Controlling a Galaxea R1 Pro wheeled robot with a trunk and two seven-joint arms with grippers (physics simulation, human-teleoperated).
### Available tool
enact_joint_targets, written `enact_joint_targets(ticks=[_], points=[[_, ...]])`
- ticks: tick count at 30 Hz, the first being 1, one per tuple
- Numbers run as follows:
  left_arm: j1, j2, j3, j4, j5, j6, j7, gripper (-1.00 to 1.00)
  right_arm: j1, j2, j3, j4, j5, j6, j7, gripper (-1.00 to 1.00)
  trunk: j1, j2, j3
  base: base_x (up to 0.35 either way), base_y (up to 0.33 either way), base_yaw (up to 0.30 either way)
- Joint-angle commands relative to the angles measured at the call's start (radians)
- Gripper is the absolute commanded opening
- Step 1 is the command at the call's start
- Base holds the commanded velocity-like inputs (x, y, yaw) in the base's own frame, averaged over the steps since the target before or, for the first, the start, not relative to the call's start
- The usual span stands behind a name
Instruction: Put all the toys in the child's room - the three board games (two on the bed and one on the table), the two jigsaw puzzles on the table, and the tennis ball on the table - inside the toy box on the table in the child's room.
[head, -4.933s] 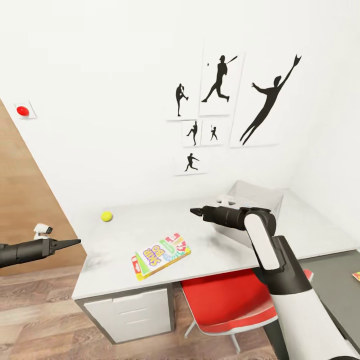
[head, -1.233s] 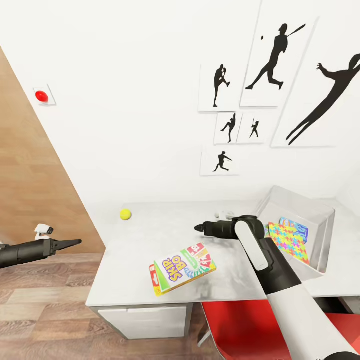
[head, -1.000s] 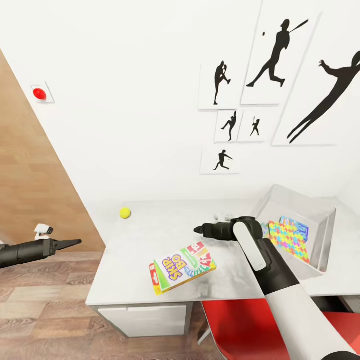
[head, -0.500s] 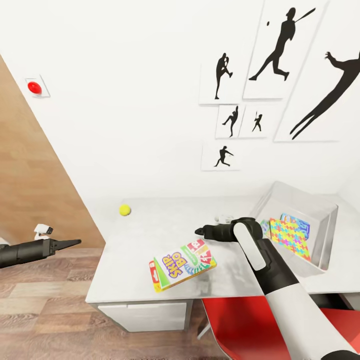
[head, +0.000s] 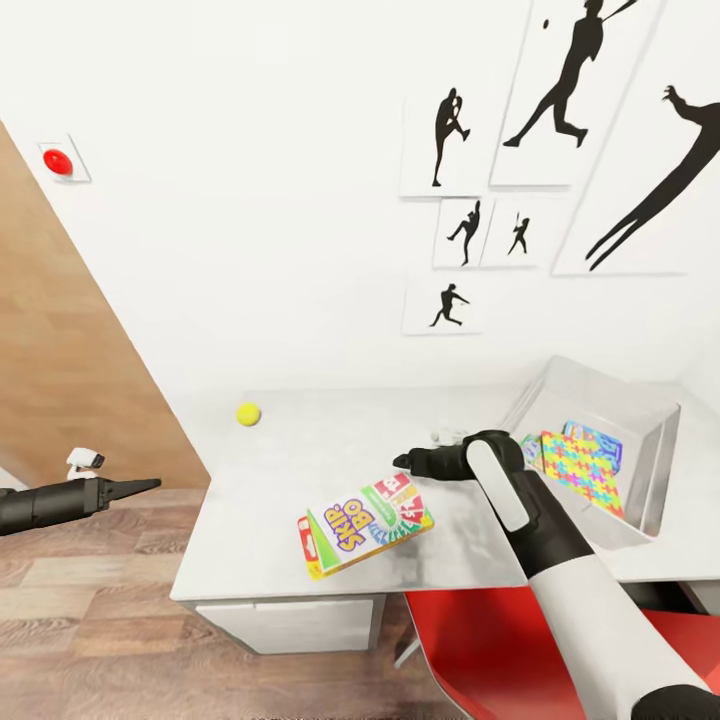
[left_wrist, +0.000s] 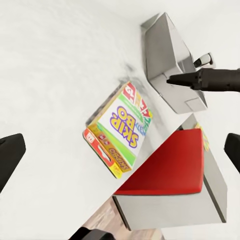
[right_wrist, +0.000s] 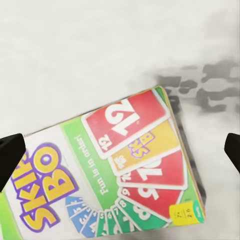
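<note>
A red-and-green Skip-Bo board game (head: 365, 513) lies flat near the table's (head: 300, 450) front edge. My right gripper (head: 400, 461) hovers just above the game's far end. In the right wrist view it (right_wrist: 120, 155) is open, with the box (right_wrist: 115, 185) between its spread fingers. The yellow tennis ball (head: 248, 413) rests at the table's back left. The grey toy box (head: 610, 385) at the right holds a jigsaw puzzle (head: 582, 470) and a blue board game (head: 594, 441). My left gripper (head: 150, 485) hangs open off the table's left end, over the floor.
A red chair (head: 480, 640) is tucked under the table in front of me, below my right arm. White drawers (head: 290, 625) sit under the table's left part. The left wrist view looks across at the Skip-Bo box (left_wrist: 120, 130), the toy box (left_wrist: 170, 55) and my right gripper (left_wrist: 172, 80).
The camera has drawn closer to the table and the toy box's inside has come into view. My right gripper now sits slightly nearer the Skip-Bo box. The left arm holds still.
</note>
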Motion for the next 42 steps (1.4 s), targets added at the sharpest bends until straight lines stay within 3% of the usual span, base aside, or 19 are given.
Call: enact_joint_targets(ticks=[1, 42], points=[[-0.001, 0.001, 0.000, 0.000, 0.000, 0.010, -0.004, 1.00, -0.003, 0.000, 0.002, 0.003, -0.010, 0.002, -0.010, 1.00, 0.001, -0.002, -0.004, 0.000, 0.000, 0.000], [0.000, 0.002, 0.000, 0.000, -0.003, 0.003, -0.004, 1.00, -0.011, -0.002, 0.006, 0.038, -0.010, -0.038, -0.003, 1.00, 0.001, -0.002, -0.071, 0.000, 0.000, 0.000]])
